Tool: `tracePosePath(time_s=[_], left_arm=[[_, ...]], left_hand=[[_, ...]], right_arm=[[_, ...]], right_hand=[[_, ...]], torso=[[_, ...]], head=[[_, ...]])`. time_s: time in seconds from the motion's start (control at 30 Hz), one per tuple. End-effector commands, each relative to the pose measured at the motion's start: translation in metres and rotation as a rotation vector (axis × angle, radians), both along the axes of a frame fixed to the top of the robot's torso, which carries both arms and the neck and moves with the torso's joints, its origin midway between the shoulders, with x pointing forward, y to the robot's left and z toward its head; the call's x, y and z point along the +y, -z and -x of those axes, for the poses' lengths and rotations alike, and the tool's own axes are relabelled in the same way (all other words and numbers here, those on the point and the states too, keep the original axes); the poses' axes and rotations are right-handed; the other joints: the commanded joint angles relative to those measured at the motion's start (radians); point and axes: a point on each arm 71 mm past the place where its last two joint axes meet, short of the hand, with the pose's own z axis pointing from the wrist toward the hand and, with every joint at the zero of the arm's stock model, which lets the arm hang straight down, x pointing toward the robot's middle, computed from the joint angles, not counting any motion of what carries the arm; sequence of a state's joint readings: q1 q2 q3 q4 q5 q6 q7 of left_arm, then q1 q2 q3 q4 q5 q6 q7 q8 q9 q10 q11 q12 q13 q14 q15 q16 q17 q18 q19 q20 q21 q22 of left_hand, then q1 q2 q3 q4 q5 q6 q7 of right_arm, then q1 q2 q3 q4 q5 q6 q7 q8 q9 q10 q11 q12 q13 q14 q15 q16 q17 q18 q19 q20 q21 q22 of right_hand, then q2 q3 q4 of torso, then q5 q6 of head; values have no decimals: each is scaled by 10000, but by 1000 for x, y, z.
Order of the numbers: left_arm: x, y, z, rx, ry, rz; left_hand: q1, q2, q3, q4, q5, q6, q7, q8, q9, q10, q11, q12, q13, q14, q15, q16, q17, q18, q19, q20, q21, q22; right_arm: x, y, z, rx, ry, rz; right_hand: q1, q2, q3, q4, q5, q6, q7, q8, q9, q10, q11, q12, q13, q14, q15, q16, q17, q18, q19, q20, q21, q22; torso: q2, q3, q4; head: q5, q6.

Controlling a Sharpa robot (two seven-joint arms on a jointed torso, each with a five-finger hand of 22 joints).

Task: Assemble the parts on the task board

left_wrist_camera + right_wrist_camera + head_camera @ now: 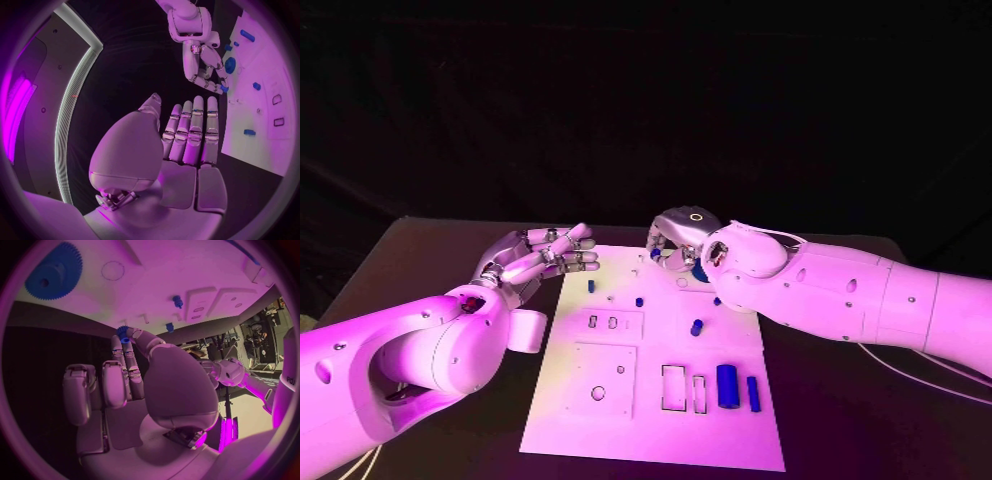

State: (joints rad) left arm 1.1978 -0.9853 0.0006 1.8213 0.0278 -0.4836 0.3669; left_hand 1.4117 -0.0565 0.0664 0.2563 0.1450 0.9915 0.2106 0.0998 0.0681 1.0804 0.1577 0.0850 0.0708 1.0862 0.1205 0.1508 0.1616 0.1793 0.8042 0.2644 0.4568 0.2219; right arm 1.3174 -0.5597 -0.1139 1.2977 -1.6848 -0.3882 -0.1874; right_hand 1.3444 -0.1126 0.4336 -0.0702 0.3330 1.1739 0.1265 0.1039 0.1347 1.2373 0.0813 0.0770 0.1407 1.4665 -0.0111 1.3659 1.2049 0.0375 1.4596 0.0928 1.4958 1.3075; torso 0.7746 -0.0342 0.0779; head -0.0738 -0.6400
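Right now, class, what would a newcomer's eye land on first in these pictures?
First the white task board in the middle of the black table, dotted with small blue parts. Next, the right hand at the board's far edge, pinching a small blue gear near a large blue gear. The left hand hovers open beside the board's far left corner.

the white task board (574,420) lies mid tabletop (401,250). its near end is open from above, with only flat cutouts and two blue parts (727,386) lying low at the right. the far end is crowded: the right hand (678,238) hangs over the far edge, the left hand (538,258) just beside the far left corner. small blue pegs (697,326) stand between.
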Motion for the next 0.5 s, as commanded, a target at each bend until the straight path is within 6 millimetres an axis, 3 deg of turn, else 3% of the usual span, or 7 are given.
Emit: tracePosePath(time_s=[0.03, 0.5], left_arm=[[-3, -2, 1, -42, 239, 128], [-3, -2, 0, -19, 258, 144]], left_hand=[[82, 43, 0, -43, 53, -33, 53, -66, -14, -11, 63, -32, -9, -29, 29, -32, 11, -3, -58, -9, 37, 17], [94, 56, 10, -54, 51, -44, 49, -80, -15, -22, 66, -49, -10, -37, 33, -48, 16, -5, -83, 0, 39, 18]], right_arm=[[3, -3, -3, -403, 69, -217], [18, 3, -11, -179, 6, -131]], right_hand=[[62, -27, 57, 20, 50, 41, 10, -2, 14, 283, -222, 10, 88, 417, -69, 36, 4, -69, 252, -24, 16, 1296], [26, -34, 84, 35, 68, 33, 16, -12, 28, 285, -215, -15, 85, 414, -62, 36, -9, -69, 252, -21, 20, 1302]], torso=[[23, 5, 16], [53, -8, 42]], head=[[17, 11], [99, 20]])
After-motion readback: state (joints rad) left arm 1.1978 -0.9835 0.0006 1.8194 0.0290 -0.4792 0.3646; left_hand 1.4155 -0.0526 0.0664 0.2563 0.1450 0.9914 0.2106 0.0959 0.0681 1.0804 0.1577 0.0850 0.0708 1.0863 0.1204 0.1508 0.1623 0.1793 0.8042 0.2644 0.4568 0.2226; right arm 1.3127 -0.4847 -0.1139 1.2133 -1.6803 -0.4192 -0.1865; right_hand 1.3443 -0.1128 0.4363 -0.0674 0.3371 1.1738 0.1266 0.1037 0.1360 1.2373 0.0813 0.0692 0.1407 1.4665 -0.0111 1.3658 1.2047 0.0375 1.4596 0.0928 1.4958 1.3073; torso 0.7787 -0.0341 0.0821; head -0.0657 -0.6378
